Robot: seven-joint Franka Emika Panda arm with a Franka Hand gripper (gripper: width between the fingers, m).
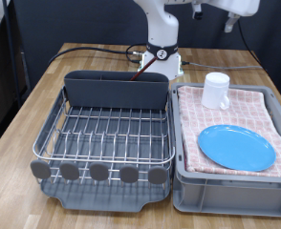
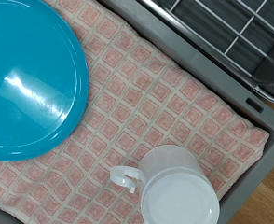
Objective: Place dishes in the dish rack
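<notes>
The light-blue plate (image 1: 235, 147) lies flat on the pink checked cloth (image 1: 250, 110) in the grey bin, near its front. The white cup (image 1: 215, 90) stands on the cloth at the bin's back left corner. The dish rack (image 1: 107, 134) is at the exterior view's left of the bin, and its wire grid holds no dishes. A thin reddish stick (image 1: 138, 71) leans at the rack's back wall; I cannot tell if it is the spoon. The wrist view looks down on the plate (image 2: 25, 75), the cup (image 2: 179, 187) and a corner of the rack (image 2: 244, 37). The gripper's fingers show at the exterior view's top right, but not in the wrist view.
The grey bin (image 1: 226, 189) stands against the rack's side on a wooden table (image 1: 45, 95). The robot's white base (image 1: 162, 52) stands behind the rack with dark cables beside it. The arm rises out of the exterior view's top.
</notes>
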